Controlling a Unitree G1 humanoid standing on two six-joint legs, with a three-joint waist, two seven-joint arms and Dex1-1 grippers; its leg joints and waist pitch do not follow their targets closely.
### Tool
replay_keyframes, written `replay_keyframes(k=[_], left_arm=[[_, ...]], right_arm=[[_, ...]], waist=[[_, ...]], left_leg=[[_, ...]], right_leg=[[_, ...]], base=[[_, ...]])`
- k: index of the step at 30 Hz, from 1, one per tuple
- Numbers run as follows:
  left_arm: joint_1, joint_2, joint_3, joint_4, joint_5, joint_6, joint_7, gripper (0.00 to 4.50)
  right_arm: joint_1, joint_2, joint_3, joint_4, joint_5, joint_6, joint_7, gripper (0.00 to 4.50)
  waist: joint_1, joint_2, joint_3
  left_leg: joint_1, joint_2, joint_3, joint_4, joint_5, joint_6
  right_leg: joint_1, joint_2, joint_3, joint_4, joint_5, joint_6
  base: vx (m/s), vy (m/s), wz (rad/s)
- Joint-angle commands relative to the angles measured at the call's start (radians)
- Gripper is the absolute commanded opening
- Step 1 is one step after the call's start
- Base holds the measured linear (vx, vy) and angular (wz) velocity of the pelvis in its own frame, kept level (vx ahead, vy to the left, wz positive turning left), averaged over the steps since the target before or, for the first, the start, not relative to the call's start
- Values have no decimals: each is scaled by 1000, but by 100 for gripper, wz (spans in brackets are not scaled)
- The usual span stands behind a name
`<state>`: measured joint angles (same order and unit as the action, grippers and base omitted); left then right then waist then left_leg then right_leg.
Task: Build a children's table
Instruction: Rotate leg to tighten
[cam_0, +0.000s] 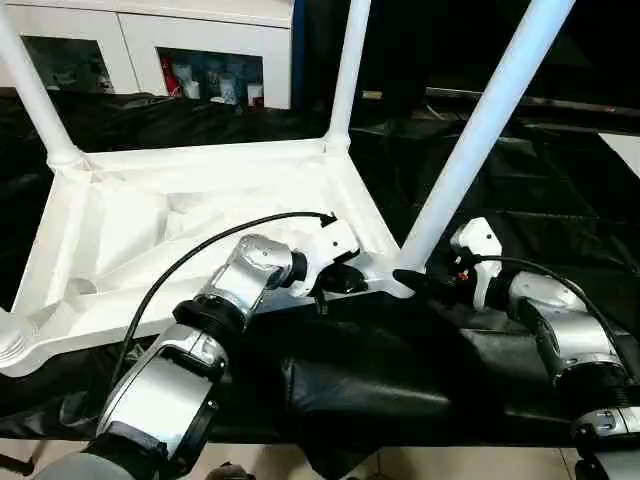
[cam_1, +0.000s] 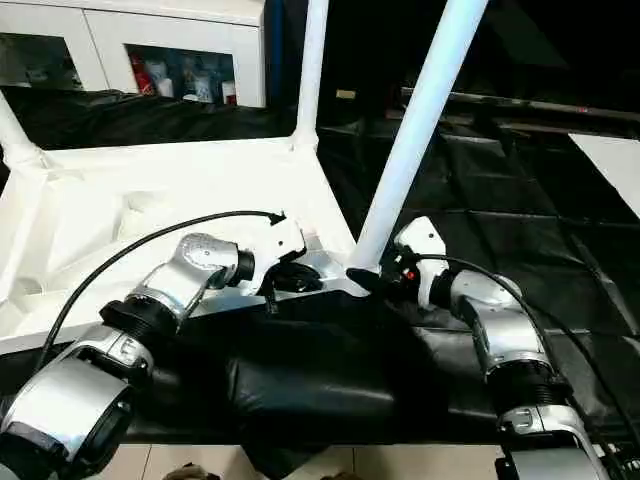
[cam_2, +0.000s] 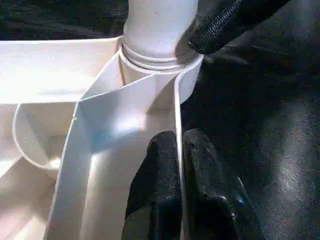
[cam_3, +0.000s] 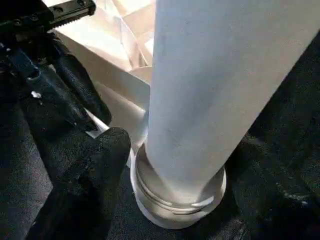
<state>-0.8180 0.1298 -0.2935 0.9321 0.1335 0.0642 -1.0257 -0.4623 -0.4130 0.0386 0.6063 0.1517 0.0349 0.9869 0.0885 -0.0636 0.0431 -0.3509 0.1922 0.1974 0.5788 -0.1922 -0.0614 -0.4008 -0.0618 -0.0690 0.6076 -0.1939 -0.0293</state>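
Pinching the tabletop (cam_0: 200, 215) rim, left gripper (cam_2: 179, 150) jaws clamp beside the leg (cam_0: 480, 130); right gripper (cam_0: 412, 278) jaws unclear.

Indoor room, likely home or lab: white cabinet (cam_0: 150, 45) with glass doors, small bottles (cam_0: 205, 80) inside; black sheet (cam_0: 400, 370) over work surface.

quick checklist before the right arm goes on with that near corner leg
1. Left gripper pinching the tabletop rim wall: ok, one finger on each side of the wall.
2. Near corner leg in its socket: ok, though thread rings show above the collar, so perhaps not fully seated.
3. Right gripper at the leg's base: ok, a finger is touching it.
4. Right gripper's hold around the leg: cannot tell.
5. Two far legs standing in their sockets: ok.
6. Fourth corner's leg: cannot tell, at the picture's edge.
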Motion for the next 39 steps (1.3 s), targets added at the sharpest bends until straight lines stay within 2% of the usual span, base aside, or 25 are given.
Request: replay_keyframes(k=[1, 4, 5, 6, 8, 11, 12, 19, 21, 24, 27, 28, 29, 30, 31, 32, 33, 34, 35, 36, 38, 39], left_arm=[[4, 25, -25, 12, 26, 36, -10, 6], [18, 43, -45, -15, 30, 52, -61, 2], [20, 44, -47, -18, 30, 53, -66, 2], [27, 50, -52, -30, 28, 57, -86, 2], [43, 60, -61, -55, 21, 66, -132, 2], [55, 67, -62, -74, 14, 69, -157, 2], [62, 73, -62, -90, 7, 74, -165, 0], [78, 89, -51, -123, -5, 84, -172, 0], [78, 88, -47, -122, -5, 82, -165, 0], [65, 70, -21, -92, -3, 77, -81, 0], [51, 52, -4, -63, -1, 73, -14, 0], [36, 25, 15, -30, 3, 69, 89, 0], [36, 25, 15, -30, 3, 69, 89, 0], [25, -6, 30, -8, 2, 66, 173, 0], [15, -42, 41, 10, 0, 58, 235, 0], [13, -61, 42, 14, -1, 51, 251, 0], [13, -66, 42, 14, -2, 48, 253, 0], [12, -83, 36, 17, -2, 39, 248, 0], [11, -93, 30, 19, -2, 32, 237, 0], [10, -95, 28, 22, -1, 24, 235, 0], [7, -95, 23, 30, 1, 3, 228, 0], [7, -95, 23, 31, 1, 2, 227, 0]], right_arm=[[0, -9, 19, -22, 8, -18, 44, 318], [-5, -10, 23, -9, -2, -24, 44, 318], [-6, -9, 24, -8, -3, -25, 44, 318], [-8, -8, 26, -3, -7, -28, 44, 318], [-13, -4, 30, 8, -13, -34, 43, 318], [-16, -1, 30, 15, -8, -33, 56, 318], [-15, 0, 31, 16, -3, -31, 67, 301], [0, 5, 37, 9, 13, -19, 92, 252], [4, 7, 38, 6, 14, -17, 92, 222], [36, 33, 38, -13, 11, 7, 59, 213], [43, 55, 36, -3, -7, 21, -5, 205], [49, 102, 27, 21, -36, 34, -141, 205], [49, 102, 27, 21, -36, 34, -141, 204], [50, 163, 4, 42, -48, 49, -284, 203], [46, 231, -22, 66, -57, 66, -439, 200], [42, 269, -32, 75, -57, 78, -504, 200], [41, 279, -34, 77, -57, 81, -521, 200], [36, 315, -27, 80, -70, 84, -570, 200], [34, 335, -13, 78, -87, 80, -592, 200], [36, 347, -6, 68, -91, 77, -593, 200], [42, 359, 2, 48, -93, 66, -586, 200], [43, 359, 3, 46, -93, 64, -585, 235]], waist=[[2, -5, -53], [1, -6, -52], [1, -10, -52], [2, -7, -51], [2, -9, -51], [1, -6, -51], [3, -9, -51], [2, -5, -51], [2, -6, -51], [1, -2, -49], [1, -4, -46], [-1, 0, -42], [-3, 1, -40], [-4, 3, -40], [-8, 3, -40], [-16, 9, -38], [-16, 9, -38], [-24, 7, -39], [-25, 8, -40], [-29, 15, -43], [-33, 14, -41], [-33, 15, -41]], left_leg=[[3, 46, -22, -54, -143, 91], [2, 46, -22, -54, -144, 92], [3, 46, -21, -54, -144, 92], [3, 46, -22, -55, -148, 89], [3, 49, -23, -56, -146, 86], [4, 49, -22, -56, -146, 84], [3, 48, -22, -56, -144, 85], [3, 49, -22, -57, -145, 82], [3, 48, -22, -56, -143, 81], [5, 48, -22, -57, -153, 78], [8, 47, -23, -60, -191, 64], [10, 46, -25, -62, -225, 48], [11, 46, -26, -64, -240, 39], [17, 48, -30, -67, -264, 23], [19, 48, -32, -69, -287, 6], [15, 47, -39, -74, -315, -8], [15, 47, -39, -74, -315, -8], [11, 46, -44, -78, -332, -13], [14, 46, -43, -77, -336, -11], [18, 47, -42, -76, -337, -5], [14, 49, -40, -80, -334, 2], [16, 48, -39, -80, -342, 6]], right_leg=[[58, -92, 52, -79, -166, -214], [57, -92, 52, -80, -180, -213], [56, -91, 52, -80, -186, -210], [56, -92, 52, -81, -199, -208], [55, -93, 52, -80, -201, -209], [54, -92, 54, -79, -188, -215], [55, -92, 53, -77, -185, -215], [55, -92, 53, -76, -177, -219], [56, -92, 53, -76, -173, -218], [54, -90, 53, -79, -188, -213], [51, -93, 51, -90, -272, -192], [45, -92, 50, -101, -370, -161], [41, -92, 50, -103, -398, -152], [37, -95, 50, -110, -450, -137], [32, -92, 50, -111, -474, -124], [31, -96, 47, -114, -515, -109], [31, -96, 47, -114, -515, -109], [35, -95, 44, -117, -537, -86], [32, -97, 46, -120, -534, -84], [31, -98, 50, -121, -500, -94], [34, -94, 50, -118, -441, -110], [32, -94, 52, -118, -430, -114]], base=[[0, 0, 0], [0, 0, 0], [0, 0, 0], [0, 0, 0], [0, 0, 0], [0, 0, 0], [0, 0, 0], [0, 0, 0], [0, 0, 0], [0, 0, 0], [0, 0, 0], [0, 0, 0], [0, 0, 0], [0, 0, 0], [0, 0, 0], [0, 0, 0], [0, 0, 0], [0, 0, 0], [0, 0, 0], [0, 0, 0], [0, 0, 0], [0, 0, 0]])
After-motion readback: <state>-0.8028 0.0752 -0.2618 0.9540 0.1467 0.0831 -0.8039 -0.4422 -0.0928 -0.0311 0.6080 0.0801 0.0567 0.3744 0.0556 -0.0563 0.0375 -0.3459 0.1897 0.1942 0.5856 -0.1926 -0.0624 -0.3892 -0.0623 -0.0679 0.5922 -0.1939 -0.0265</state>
